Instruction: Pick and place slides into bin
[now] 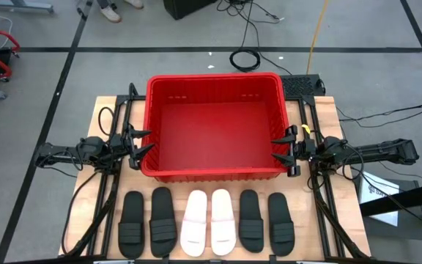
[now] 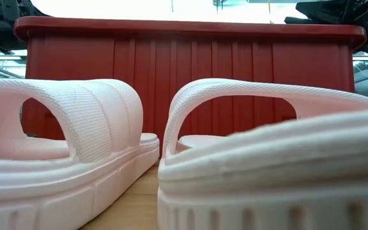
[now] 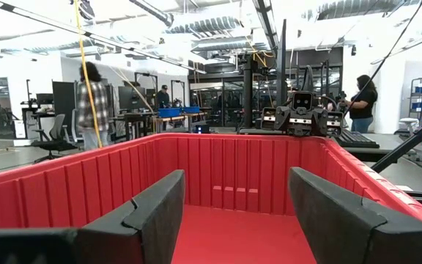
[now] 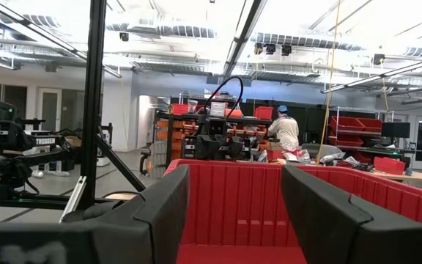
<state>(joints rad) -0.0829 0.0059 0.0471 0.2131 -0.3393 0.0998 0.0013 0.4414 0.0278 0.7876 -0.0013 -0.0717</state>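
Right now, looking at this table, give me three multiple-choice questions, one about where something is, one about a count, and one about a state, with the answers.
1. Where do the slides lie relative to the bin?
A. Inside it
B. In a row on the table along its near side
C. Stacked on its rim

2. How many of the slides are black?
A. Two
B. Six
C. Four

3. How do the two grippers stand?
A. Both open, one at each end of the bin
B. Both shut on a slide
C. One open, one shut on the bin's rim

Answers:
1 B: the high view shows six slides side by side outside the bin, whose floor is bare.
2 C: two black ones flank each side of the pale pair in the middle.
3 A: the left gripper and right gripper each show spread fingers holding nothing.
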